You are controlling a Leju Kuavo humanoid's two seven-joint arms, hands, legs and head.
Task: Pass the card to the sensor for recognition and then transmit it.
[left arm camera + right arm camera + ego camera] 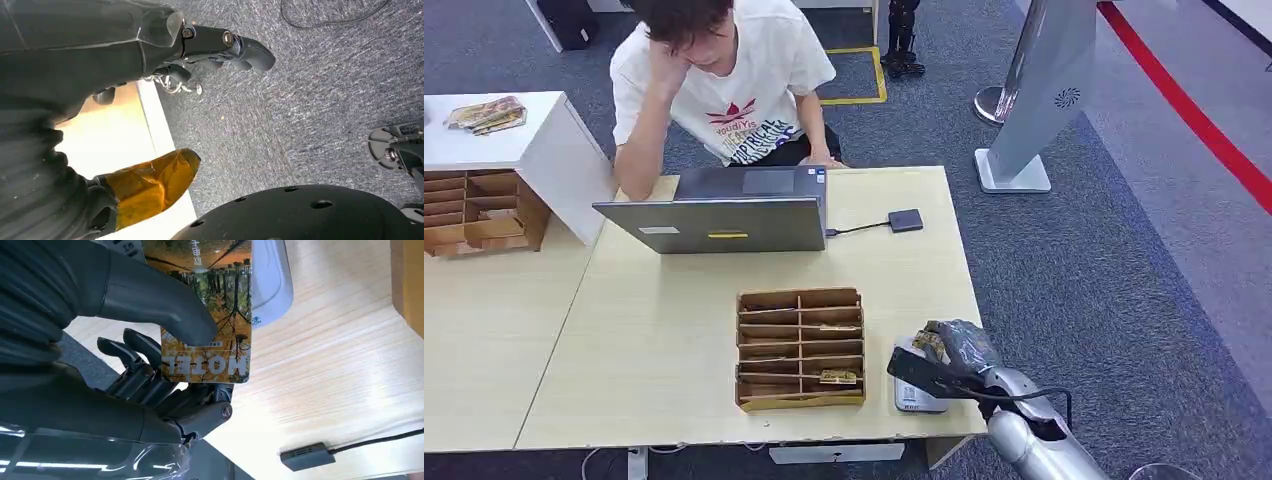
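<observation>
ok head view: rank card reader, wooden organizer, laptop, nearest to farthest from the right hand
1. Card reader: white, directly under the right hand, which holds the hotel card over it.
2. Wooden organizer: beside the reader, toward the table's middle.
3. Laptop: at the far edge, in front of the seated person.

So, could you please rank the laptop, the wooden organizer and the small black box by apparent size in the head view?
1. Laptop
2. Organizer, somewhat smaller though nearer the camera
3. Black box, clearly smallest
</observation>
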